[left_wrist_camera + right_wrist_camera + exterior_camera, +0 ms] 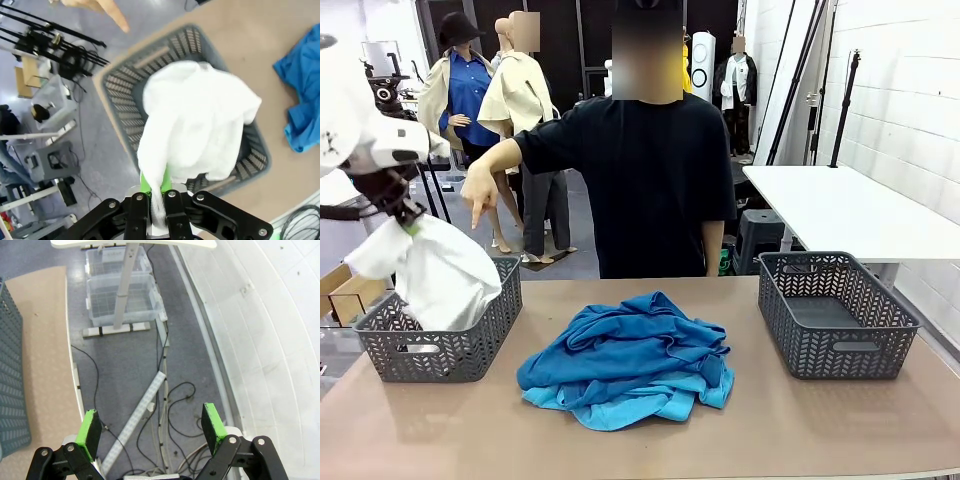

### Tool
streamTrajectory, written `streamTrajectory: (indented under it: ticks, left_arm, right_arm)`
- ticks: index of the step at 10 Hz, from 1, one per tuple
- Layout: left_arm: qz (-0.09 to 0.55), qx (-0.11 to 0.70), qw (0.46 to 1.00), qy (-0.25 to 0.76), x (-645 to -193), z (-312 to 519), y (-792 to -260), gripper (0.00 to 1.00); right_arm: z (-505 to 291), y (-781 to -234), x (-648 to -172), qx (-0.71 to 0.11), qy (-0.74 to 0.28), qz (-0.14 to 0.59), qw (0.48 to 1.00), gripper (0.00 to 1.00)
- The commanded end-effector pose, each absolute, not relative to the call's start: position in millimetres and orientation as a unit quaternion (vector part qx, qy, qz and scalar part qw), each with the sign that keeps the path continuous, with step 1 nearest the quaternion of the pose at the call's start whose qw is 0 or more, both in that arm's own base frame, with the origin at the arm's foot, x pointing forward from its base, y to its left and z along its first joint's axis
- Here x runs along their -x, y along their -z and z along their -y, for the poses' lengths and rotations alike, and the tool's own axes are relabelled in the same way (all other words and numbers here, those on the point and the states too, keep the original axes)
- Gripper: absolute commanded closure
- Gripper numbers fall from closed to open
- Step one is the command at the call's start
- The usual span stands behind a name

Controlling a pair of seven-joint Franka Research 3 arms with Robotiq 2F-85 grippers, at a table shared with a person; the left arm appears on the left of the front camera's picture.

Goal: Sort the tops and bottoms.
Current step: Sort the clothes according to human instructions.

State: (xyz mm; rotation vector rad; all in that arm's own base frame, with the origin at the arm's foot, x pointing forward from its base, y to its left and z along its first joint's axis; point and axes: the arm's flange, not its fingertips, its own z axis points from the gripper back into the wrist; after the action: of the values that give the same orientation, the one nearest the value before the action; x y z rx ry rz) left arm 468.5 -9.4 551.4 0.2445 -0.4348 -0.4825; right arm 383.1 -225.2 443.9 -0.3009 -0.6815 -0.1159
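My left hand (159, 197) is pinched shut on a fold of the white shirt (195, 120), whose lower end hangs into the left basket (120, 85). To do this well I should lower until the cloth rests inside, keep it clear of the rim, then let go. My right hand (152, 425) gapes empty over the floor. Farther out the blue pile (625, 360) lies mid-tabletop (420, 430); the person's finger (474, 218) points down at this basket.

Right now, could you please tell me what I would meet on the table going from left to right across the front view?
Grey basket with the white shirt hanging into it from the shut left gripper → pile of blue shirts → second grey basket.
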Motion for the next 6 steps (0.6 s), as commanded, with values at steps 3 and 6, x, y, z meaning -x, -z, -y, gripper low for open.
streamTrajectory:
  ticks: [3, 6]
  left_arm:
    - [0.173, -0.03, 0.956, 0.236, -457.1, 13.2, -484.7, 1.0]
    - [0.157, -0.028, 0.961, 0.225, -454.3, 19.9, -472.4, 1.0]
  right_arm:
    - [224.6, -443.3, -382.9, 0.148, 0.053, 0.33, 0.931, 0.0]
    - [224.6, -443.3, -382.9, 0.148, 0.053, 0.33, 0.931, 0.0]
